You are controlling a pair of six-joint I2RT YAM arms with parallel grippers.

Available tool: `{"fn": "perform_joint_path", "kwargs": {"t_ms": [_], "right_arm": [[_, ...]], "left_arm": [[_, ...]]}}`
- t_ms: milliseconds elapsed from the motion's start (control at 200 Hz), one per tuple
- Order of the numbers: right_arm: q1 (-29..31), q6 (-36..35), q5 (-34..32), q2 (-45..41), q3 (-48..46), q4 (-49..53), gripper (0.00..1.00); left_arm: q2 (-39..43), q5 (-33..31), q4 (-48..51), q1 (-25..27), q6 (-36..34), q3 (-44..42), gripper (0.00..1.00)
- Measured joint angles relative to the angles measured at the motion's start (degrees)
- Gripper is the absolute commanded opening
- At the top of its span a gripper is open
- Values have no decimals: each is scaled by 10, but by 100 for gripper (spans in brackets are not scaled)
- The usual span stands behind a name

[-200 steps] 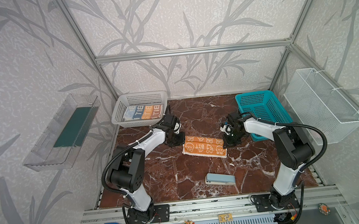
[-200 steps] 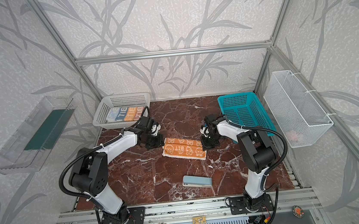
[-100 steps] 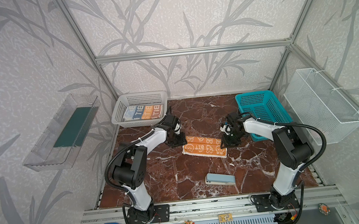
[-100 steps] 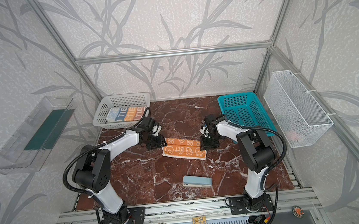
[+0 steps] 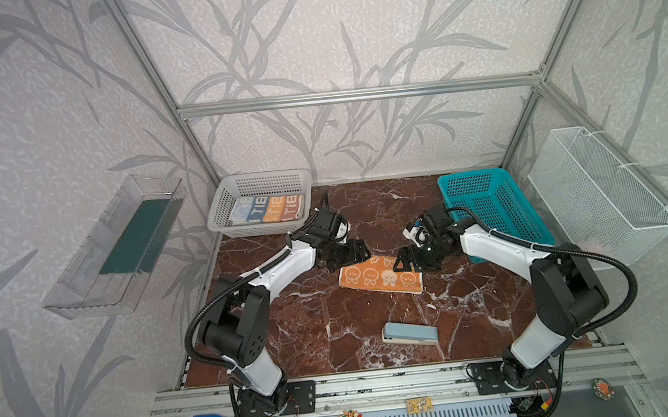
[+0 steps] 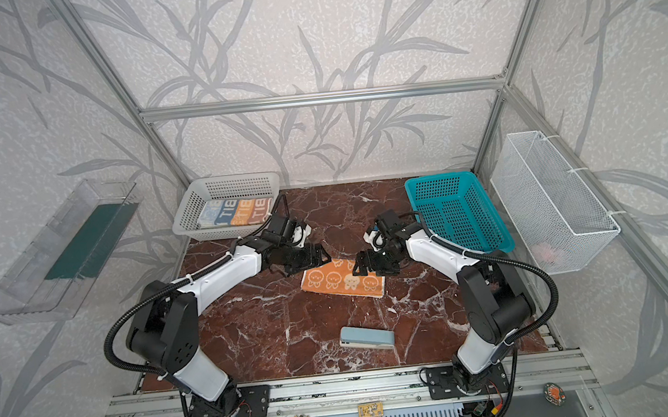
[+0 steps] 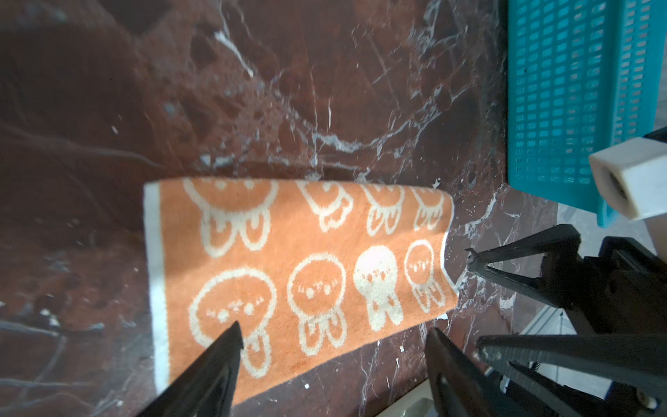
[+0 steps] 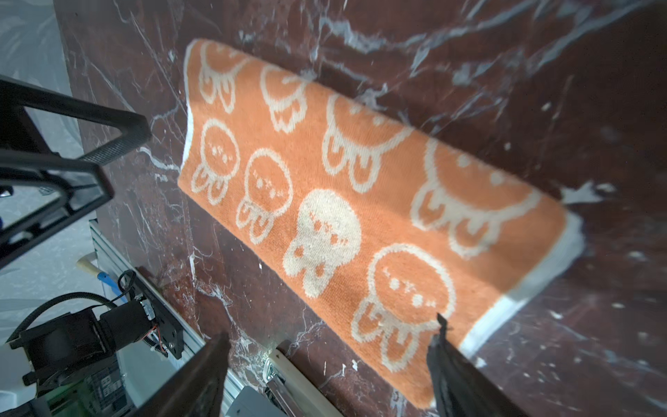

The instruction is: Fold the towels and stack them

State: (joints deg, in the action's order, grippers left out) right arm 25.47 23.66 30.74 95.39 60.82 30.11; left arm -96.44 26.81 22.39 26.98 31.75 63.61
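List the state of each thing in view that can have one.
orange towel: folded, flat on table, not gripped.
lettered towel: folded, in white basket.
left end effector: open, holding nothing.
right end effector: open, holding nothing.
pale blue block: lying flat on table.

Folded orange animal-face towel (image 5: 380, 277) lies ctr of red marble desk (image 5: 294, 330). In front of it: pale blue stapler-like block (image 5: 410, 333). Back L: lettered blue/orange towel (image 5: 269, 209) in white mesh basket (image 5: 262, 179). Back R: teal mesh basket (image 5: 471, 174).
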Motion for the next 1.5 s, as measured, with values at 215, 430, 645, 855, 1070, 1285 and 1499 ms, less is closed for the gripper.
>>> {"fn": "perform_joint_path", "kwargs": {"t_ms": [215,430,645,855,1070,1285,1499], "right_arm": [[2,19,26,43,-38,-46,99],[0,15,32,48,-32,-50,99],[-2,-2,12,37,-1,-9,99],[-20,-22,-3,13,19,17,99],[-24,-30,-13,15,13,23,99],[-22,-25,-13,46,-11,6,99],[-10,-8,-7,55,-16,-20,99]], "left_arm": [[-22,2,-6,3,13,-59,88],[-29,-2,3,-4,0,-50,98],[-30,-50,88,-6,-49,38,99],[-71,-91,156,-14,-98,112,99],[-130,-107,191,-16,-117,113,99],[-144,-104,194,-16,-121,116,92],[-158,-119,206,-9,-123,129,84]]}}
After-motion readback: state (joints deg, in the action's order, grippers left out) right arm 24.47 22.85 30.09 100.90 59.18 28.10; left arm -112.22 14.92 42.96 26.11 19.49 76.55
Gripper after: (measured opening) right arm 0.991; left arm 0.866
